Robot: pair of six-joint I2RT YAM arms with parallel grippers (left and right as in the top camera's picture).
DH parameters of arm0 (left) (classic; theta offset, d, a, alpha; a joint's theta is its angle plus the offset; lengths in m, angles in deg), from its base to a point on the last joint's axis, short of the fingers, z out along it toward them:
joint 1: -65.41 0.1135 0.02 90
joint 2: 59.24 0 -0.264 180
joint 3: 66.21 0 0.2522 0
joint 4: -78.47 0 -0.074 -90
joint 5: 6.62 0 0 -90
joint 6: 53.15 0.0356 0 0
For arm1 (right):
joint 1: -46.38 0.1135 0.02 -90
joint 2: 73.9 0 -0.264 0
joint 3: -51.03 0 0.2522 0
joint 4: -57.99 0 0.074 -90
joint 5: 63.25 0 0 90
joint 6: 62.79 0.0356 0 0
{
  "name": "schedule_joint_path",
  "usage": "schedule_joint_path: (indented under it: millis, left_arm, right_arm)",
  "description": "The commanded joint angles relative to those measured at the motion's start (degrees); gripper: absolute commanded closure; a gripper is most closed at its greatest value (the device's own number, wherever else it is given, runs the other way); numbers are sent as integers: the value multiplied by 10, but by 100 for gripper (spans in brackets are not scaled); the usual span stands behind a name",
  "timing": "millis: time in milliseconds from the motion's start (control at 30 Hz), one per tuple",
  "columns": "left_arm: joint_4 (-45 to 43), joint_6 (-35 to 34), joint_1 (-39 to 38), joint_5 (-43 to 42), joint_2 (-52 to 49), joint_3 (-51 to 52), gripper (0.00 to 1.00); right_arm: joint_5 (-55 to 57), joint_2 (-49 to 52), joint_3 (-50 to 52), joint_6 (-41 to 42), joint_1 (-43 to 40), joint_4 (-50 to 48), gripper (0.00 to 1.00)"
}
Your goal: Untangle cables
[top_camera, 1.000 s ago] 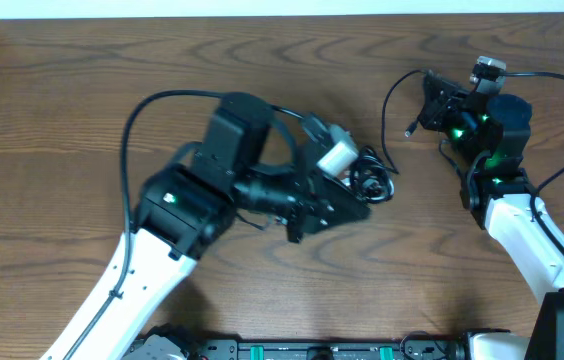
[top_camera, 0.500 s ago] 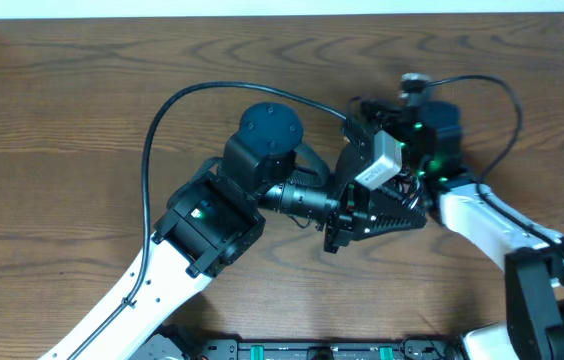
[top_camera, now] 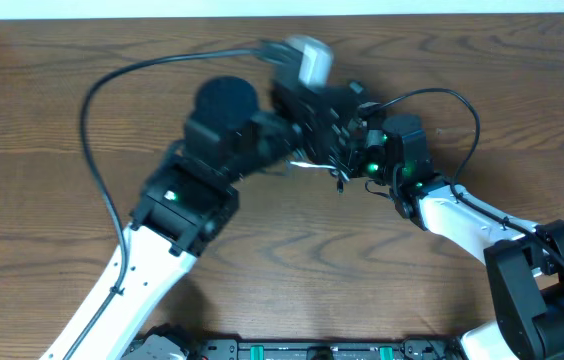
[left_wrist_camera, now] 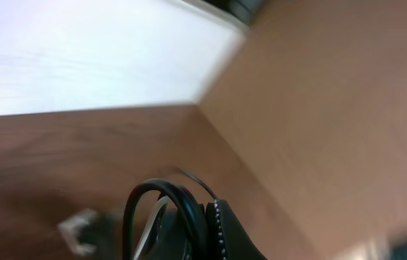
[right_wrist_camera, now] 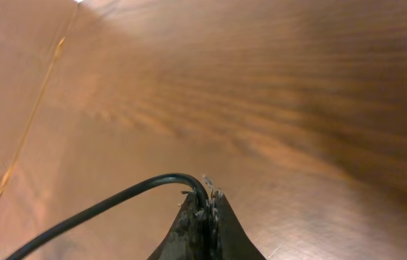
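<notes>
I have both arms reaching in over the table (top_camera: 52,120), and everything I care about sits right around the right gripper (top_camera: 357,165). On its own wrist view the right gripper (right_wrist_camera: 205,209) has its fingers pressed tight together with no gap between them, and a black strand of the cables (right_wrist_camera: 174,176) comes out of the tips, arches up and runs away to the lower left, held clear of the wood. From overhead the left gripper (top_camera: 334,150) is just beside the right gripper, on its left, the two nearly touching, but that whole wrist is smeared with motion blur. A thin white strand of the cables (top_camera: 307,165) stretches leftward from the right gripper under the left arm (top_camera: 177,200), and a short dark end hangs just below where the two grippers meet. The left wrist view is blurred as well: a black loop of the cables (left_wrist_camera: 156,186) rises right at the left gripper (left_wrist_camera: 207,231), with a pale strand beside it and a small grey plug (left_wrist_camera: 77,230) off to the left above the wood. I cannot tell from that picture whether the left fingers are closed or how wide they stand
</notes>
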Motion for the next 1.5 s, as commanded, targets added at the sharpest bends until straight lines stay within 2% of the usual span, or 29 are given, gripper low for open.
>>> schedule_joint_path:
  millis: [0,200,300,367,500,600,700,767,833,933,1033,1267,1467]
  left_arm:
    - [-9,-109,66,105,5,-9,93]
    - [48,-97,167,105,5,-9,93]
    - [85,-54,211,106,5,-9,93]
    - [122,-25,242,139,5,-9,92]
    - [198,-23,287,247,5,-9,92]
    - [245,-12,310,269,4,-9,92]
    - [281,72,316,269,4,-9,93]
    - [305,200,316,271,-1,-9,93]
    - [328,272,316,324,-10,-9,93]
    - [341,276,316,433,-21,-9,93]
    - [341,276,316,487,-33,-9,93]
    - [341,276,321,497,-45,-9,92]
    - [341,276,370,497,-45,-9,93]
  right_arm:
    - [-59,4,-6,-27,7,17,99]
    - [-56,4,-6,-37,2,51,99]
    - [-49,4,-6,-37,-5,69,99]
    - [-46,4,-6,-37,-17,87,99]
    - [-52,4,-6,-35,-39,104,99]
    - [-65,3,-6,-33,-61,103,99]
    - [-65,3,-6,-19,-83,94,99]
    - [-64,3,-6,-10,-117,77,99]
    - [-65,3,-6,0,-149,76,99]
    - [-89,3,-6,0,-204,78,99]
    - [-124,3,-6,0,-265,78,99]
    - [-210,3,-6,0,-391,78,99]
    - [-278,3,-6,-1,-487,78,99]
